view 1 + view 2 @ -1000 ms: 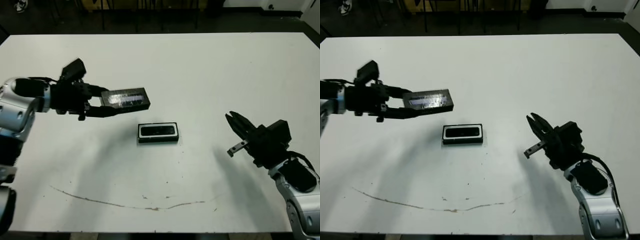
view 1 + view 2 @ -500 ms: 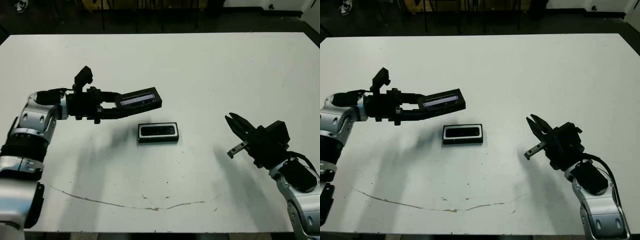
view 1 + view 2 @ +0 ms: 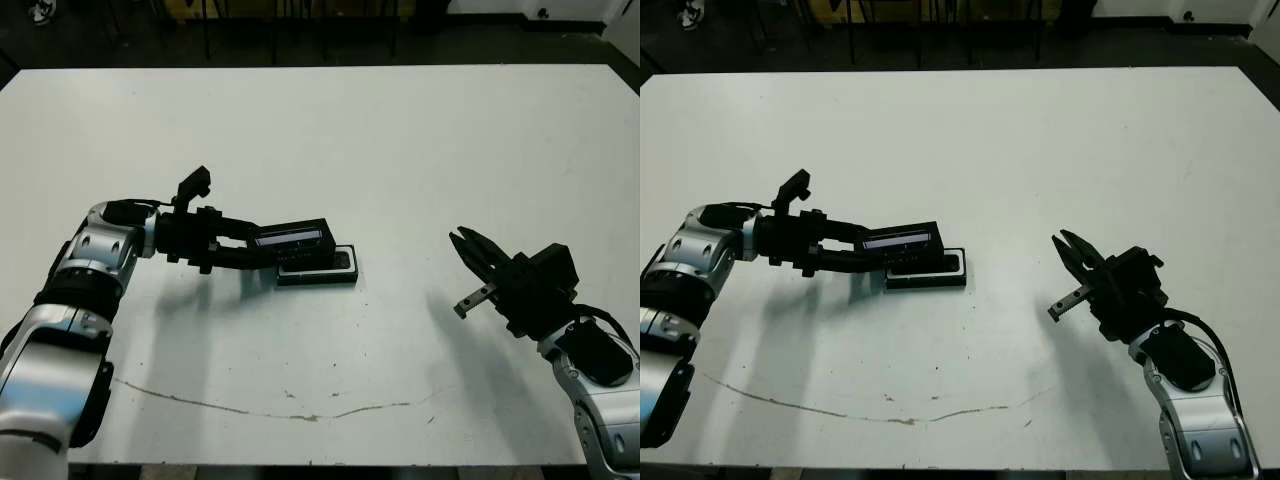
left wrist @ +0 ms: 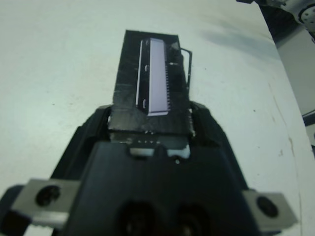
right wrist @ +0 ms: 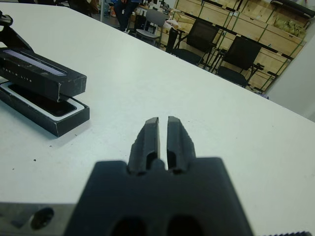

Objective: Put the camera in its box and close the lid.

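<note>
The left gripper [image 3: 262,252] clamps the lid [image 3: 292,243] just above the box [image 3: 335,270], apparently to cover the camera [image 5: 37,100] inside, while the right gripper [image 5: 163,138], fingers nearly together, waits empty far right.

Left end effector [image 3: 262,252] clamped, arm extended; right end effector [image 3: 468,270] closed, idle.

Each arm has glossy silver-grey rounded shell segments joined by black joints. The left black two-finger gripper [image 3: 262,252] and the right black two-finger gripper [image 3: 470,262] have blocky matte housings. Silver screw-fastened brackets flank each wrist housing.
</note>
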Robot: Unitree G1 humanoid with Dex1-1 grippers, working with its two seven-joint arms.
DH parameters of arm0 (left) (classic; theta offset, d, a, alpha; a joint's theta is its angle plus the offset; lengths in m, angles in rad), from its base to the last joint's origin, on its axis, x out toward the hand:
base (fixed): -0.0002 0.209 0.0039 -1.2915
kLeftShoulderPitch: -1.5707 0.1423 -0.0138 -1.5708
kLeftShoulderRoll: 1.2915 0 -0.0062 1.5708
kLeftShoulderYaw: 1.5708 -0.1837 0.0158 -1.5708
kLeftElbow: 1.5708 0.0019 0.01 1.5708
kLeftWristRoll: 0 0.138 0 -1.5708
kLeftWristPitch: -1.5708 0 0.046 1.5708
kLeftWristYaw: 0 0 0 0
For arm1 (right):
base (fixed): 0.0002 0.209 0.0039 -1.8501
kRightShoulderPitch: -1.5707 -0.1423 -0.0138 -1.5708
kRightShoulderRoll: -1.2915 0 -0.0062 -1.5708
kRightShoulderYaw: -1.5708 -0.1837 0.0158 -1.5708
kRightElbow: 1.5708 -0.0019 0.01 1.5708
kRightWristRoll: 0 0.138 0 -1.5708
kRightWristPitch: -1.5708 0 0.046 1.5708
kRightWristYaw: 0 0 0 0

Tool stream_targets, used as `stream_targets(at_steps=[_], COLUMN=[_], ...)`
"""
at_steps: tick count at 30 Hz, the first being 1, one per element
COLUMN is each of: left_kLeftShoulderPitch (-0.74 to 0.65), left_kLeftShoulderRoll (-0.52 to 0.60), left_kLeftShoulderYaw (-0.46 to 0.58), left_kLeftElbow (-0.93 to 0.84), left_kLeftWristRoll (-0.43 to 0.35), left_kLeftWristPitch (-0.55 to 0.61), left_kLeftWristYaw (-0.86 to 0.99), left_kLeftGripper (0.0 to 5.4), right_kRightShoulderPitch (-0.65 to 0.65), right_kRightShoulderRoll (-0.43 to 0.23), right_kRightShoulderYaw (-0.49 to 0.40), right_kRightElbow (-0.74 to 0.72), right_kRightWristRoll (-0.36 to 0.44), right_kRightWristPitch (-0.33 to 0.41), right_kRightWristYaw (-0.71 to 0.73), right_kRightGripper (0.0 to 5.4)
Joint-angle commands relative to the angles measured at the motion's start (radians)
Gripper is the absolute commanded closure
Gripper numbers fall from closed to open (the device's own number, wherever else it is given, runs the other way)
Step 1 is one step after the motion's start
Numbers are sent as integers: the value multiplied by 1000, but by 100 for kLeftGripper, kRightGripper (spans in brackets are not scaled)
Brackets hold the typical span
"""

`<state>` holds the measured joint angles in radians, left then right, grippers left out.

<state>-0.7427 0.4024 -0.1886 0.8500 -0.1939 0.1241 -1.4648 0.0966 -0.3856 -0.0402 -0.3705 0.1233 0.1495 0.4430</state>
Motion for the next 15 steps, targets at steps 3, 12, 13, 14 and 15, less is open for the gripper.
stream_targets(at_steps=[3, 12, 13, 14, 15], left_kLeftShoulderPitch=[5, 0, 0, 0, 0], left_kLeftShoulderRoll=[-24, -50, -49, -50, -49], left_kLeftShoulderYaw=[-10, -15, -17, -18, -20], left_kLeftElbow=[47, 65, 60, 56, 52], left_kLeftWristRoll=[32, 50, 54, 56, 57], left_kLeftWristPitch=[-24, -26, -31, -36, -36], left_kLeftWristYaw=[-15, -48, -50, -54, -58], left_kLeftGripper=[271, 271, 271, 271, 271], right_kRightShoulderPitch=[17, 23, 23, 24, 24], right_kRightShoulderRoll=[-11, -12, -10, -9, -9], right_kRightShoulderYaw=[1, 5, 5, 4, 3], right_kRightElbow=[7, 0, 0, 3, 3], right_kRightWristRoll=[-9, -18, -17, -14, -12], right_kRightWristPitch=[2, -1, 0, -1, 1], right_kRightWristYaw=[0, -3, -3, -2, -1], right_kRightGripper=[540, 540, 540, 540, 540])
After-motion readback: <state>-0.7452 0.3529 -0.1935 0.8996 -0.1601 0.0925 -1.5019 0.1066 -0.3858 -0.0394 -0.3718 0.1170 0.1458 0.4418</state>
